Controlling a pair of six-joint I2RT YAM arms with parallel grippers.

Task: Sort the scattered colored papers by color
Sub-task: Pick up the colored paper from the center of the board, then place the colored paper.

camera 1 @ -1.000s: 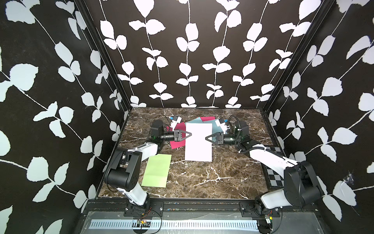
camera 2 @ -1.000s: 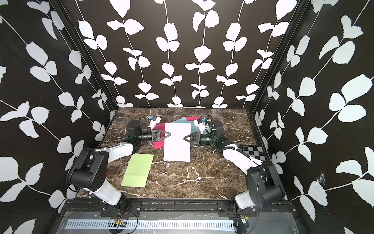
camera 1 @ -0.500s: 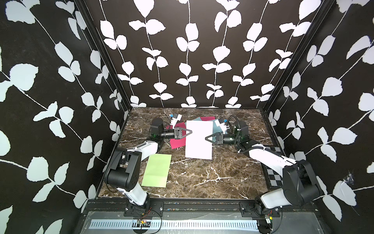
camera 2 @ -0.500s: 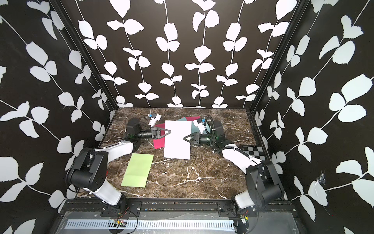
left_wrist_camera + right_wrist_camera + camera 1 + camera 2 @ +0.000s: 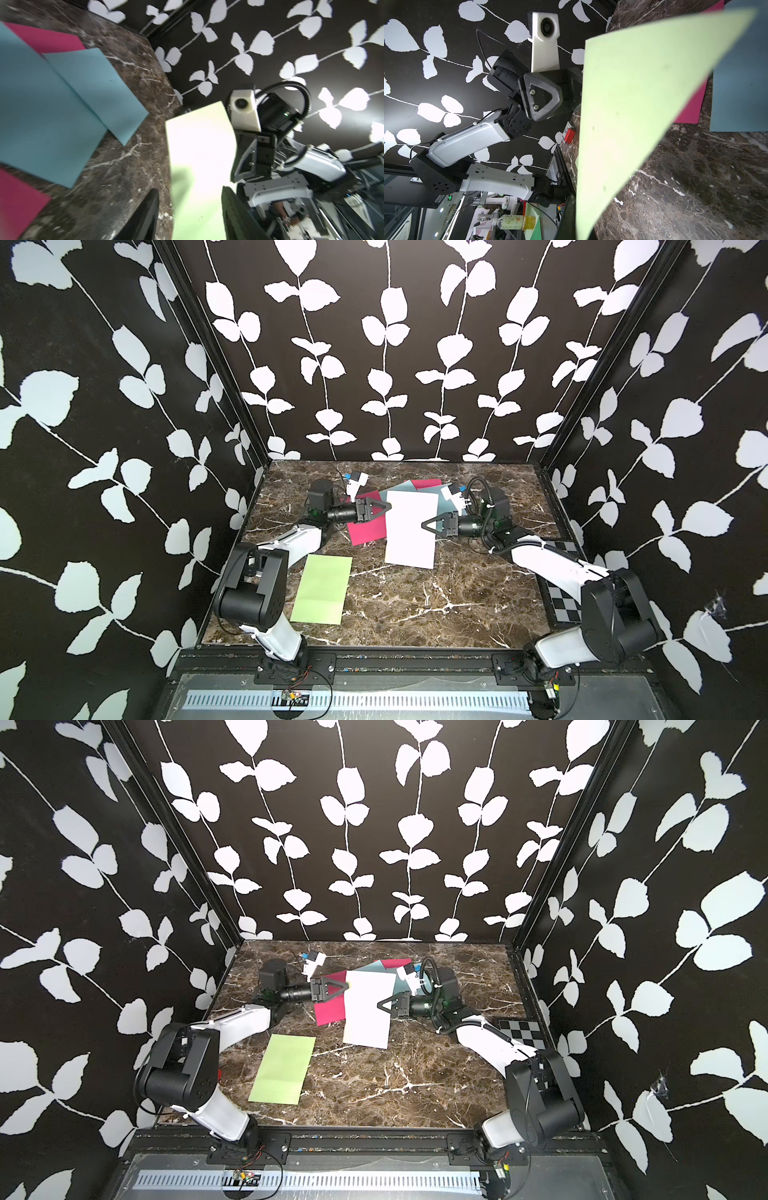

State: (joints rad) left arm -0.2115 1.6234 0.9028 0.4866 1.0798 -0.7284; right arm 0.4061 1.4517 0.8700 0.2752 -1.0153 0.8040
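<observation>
A light green paper [image 5: 411, 531], pale on its upper face, hangs above the table's middle in both top views. My right gripper [image 5: 426, 526] is shut on its right edge; in the right wrist view the sheet [image 5: 633, 99] runs out from the gripper [image 5: 576, 207]. My left gripper [image 5: 384, 508] is open at the sheet's left edge. In the left wrist view the sheet [image 5: 199, 155] lies loose between the gripper's [image 5: 190, 190] parted fingers. Another green paper [image 5: 322, 589] lies flat at the front left. Magenta papers [image 5: 365, 522] and blue papers [image 5: 41, 104] overlap behind and under the held sheet.
A black-and-white checkerboard panel [image 5: 563, 597] lies along the table's right edge. A small card box with a red block [image 5: 569, 133] sits at the left edge. Black leaf-patterned walls close in the left, back and right sides.
My left gripper has opened and let go of the held sheet's left edge. The right gripper has shut on the sheet, and the sheet has stayed in about the same place.
</observation>
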